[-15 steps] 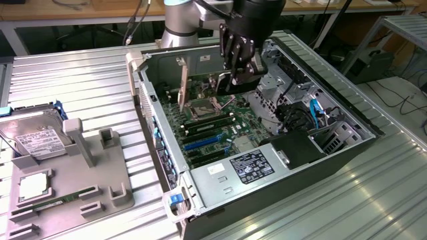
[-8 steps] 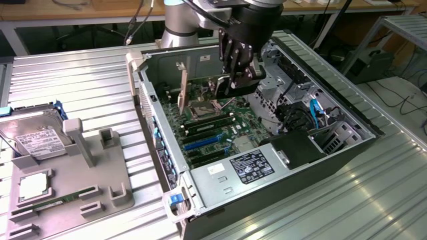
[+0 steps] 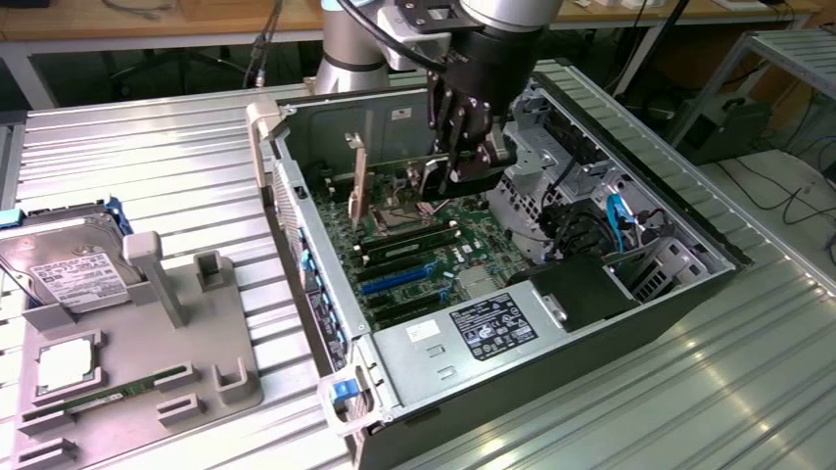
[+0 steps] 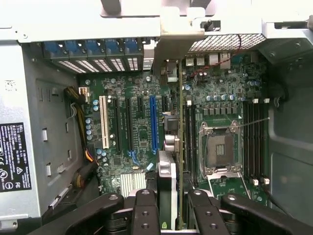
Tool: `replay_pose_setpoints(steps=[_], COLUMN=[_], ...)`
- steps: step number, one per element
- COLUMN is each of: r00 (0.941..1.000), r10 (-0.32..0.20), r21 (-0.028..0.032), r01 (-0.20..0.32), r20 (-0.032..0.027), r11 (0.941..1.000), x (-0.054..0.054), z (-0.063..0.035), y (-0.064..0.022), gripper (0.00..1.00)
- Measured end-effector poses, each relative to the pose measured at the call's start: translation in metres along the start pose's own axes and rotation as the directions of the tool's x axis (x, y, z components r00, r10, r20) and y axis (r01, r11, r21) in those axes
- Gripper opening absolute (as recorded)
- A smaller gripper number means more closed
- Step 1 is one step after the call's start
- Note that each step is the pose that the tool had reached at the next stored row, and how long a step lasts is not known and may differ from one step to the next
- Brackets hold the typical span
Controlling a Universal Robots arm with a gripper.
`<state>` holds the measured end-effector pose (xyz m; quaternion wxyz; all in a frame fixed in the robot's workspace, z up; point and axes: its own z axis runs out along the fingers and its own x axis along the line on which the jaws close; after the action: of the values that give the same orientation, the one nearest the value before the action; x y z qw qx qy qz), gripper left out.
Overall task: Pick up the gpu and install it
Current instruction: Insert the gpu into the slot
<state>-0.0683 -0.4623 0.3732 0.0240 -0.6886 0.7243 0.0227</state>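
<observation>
Black jaws on thin, flat gpu point(image 4: 171, 196)

The gpu point(image 4: 167, 178) stands on edge above the motherboard point(image 4: 139, 132), a thin dark card seen almost edge-on (its flat faces barely show). It runs lengthwise across the motherboard, just beside the long blue slot, with its pale metal end toward the motherboard's rear edge. The gripper point(image 4: 168, 208) pinches its other end from both sides. Whether its lower edge touches the motherboard cannot be told.
</observation>
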Motion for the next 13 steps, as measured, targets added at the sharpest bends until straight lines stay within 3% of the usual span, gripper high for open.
replay_pose_setpoints(steps=[13], r00=[1.0000], r10=[-0.001], r21=[0.0002], r01=[0.001], r20=[0.0001], r11=[1.0000], x=[0.001], z=[0.0141], y=[-0.0001], gripper=[0.28])
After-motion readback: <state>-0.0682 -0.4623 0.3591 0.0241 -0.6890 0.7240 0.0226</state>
